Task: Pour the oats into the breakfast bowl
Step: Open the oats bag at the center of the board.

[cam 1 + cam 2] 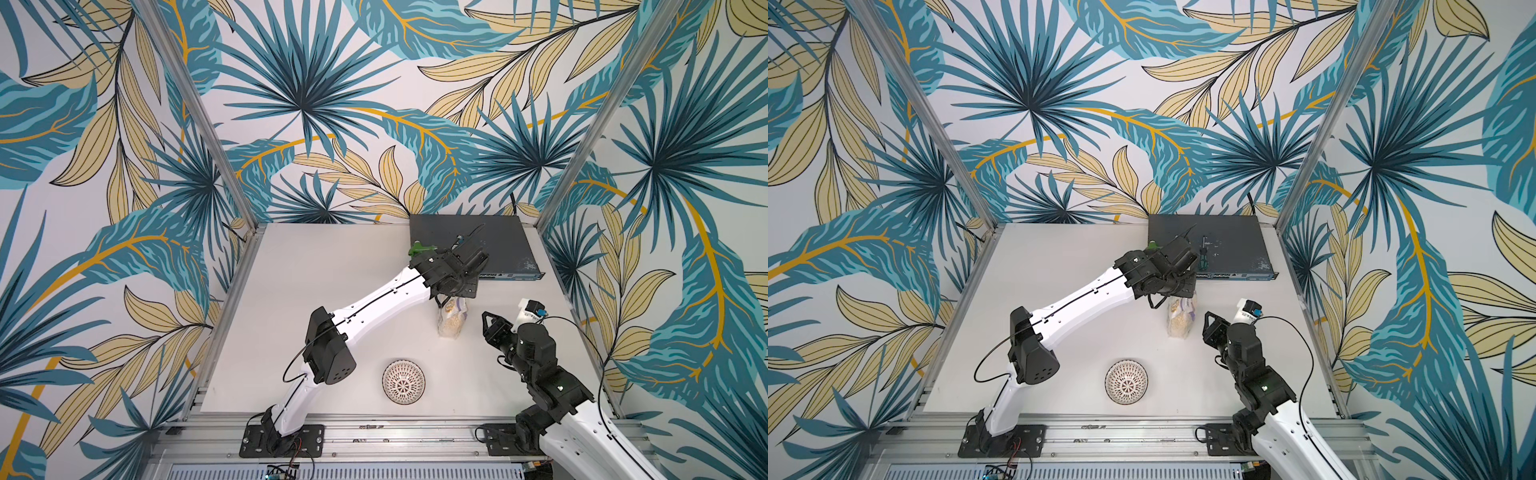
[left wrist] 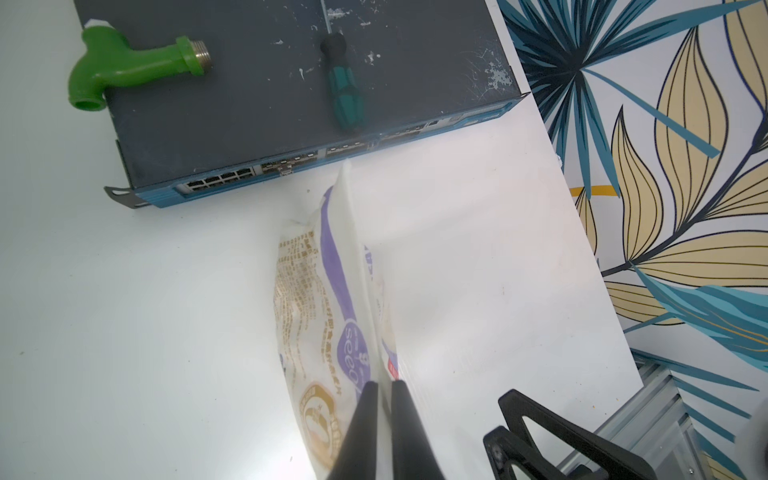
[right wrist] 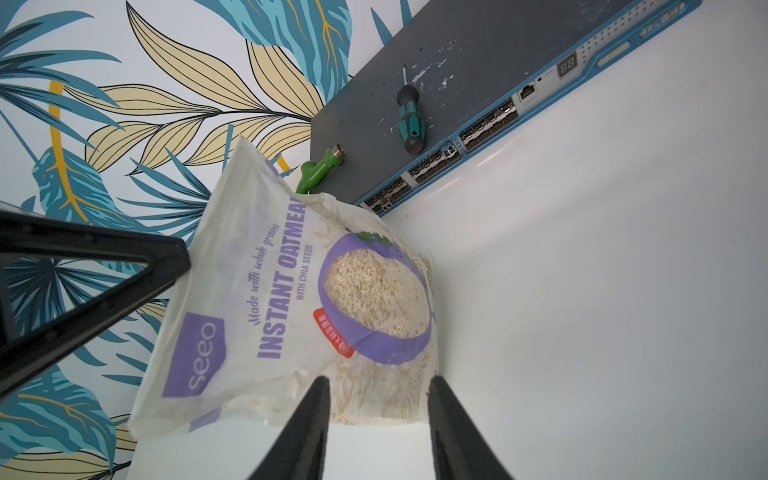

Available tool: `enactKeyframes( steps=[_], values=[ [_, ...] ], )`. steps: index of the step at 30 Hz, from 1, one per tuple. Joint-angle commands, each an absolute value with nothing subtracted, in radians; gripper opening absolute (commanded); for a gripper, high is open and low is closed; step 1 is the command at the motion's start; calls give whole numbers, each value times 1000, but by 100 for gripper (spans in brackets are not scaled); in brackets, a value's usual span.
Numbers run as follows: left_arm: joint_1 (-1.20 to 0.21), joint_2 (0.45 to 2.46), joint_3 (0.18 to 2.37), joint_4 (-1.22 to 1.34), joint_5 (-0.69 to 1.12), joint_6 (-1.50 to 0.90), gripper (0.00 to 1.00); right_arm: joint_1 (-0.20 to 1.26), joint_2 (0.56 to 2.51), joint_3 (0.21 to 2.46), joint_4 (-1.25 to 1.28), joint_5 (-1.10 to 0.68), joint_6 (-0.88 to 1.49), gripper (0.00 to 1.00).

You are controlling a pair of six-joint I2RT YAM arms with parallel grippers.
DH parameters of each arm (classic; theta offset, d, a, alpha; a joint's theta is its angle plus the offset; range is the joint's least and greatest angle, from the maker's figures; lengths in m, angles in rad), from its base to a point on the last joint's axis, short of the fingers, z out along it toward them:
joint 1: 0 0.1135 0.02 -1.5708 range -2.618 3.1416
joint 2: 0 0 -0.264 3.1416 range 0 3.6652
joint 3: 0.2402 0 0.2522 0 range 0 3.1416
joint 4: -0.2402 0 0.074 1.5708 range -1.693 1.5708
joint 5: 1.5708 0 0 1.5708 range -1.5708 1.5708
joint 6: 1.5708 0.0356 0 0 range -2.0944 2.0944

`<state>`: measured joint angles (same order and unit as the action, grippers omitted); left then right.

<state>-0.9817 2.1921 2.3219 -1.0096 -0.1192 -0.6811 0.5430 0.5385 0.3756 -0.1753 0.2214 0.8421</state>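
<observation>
Bright even light; soft shadows; wrist views mostly sharp.

The oats pouch (image 3: pixel 291 299) has the most words. In the right wrist view, a purple tag (image 3: pixel 194 357) on its front shows the brand "seeo" in white. Next to it, thin purple writing says "Made with whole grains". Big purple letters say "INSTANT OATMEA", but the last letter can't be seen. Small letters say "WITH CHIA SEEDS". A red tag (image 3: pixel 334 334) has white signs too small to read. In the left wrist view, "seeo" shows again on the pouch, beside gold print (image 2: pixel 299 282) that's too blurry to read. The network switch (image 3: pixel 478 54) has a little screen (image 3: pixel 567 65) that looks like "88". Its other labels are too tiny to read.
</observation>
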Motion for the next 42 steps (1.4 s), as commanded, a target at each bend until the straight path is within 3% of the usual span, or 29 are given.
enactKeyframes(
  steps=[1,6,11,18,26,34,42],
  values=[
    [-982,2155,2314,-1020,-138,-689,7,543,538,362,-143,212,853,43],
    [-979,2154,2298,-1019,-133,-694,2,542,548,372,-129,219,833,45],
    [-959,2126,2223,-1001,-126,-728,0,516,701,488,-249,428,772,46],
    [-946,2038,2063,-866,-31,-760,0,198,938,581,-8,38,701,46],
    [-938,2037,2040,-851,23,-782,0,167,994,603,322,-445,791,48],
    [-936,2035,2028,-841,36,-790,0,190,1009,619,321,-541,824,47],
    [-937,2033,2023,-842,24,-802,0,254,1082,697,139,-489,739,41]
  ],
)
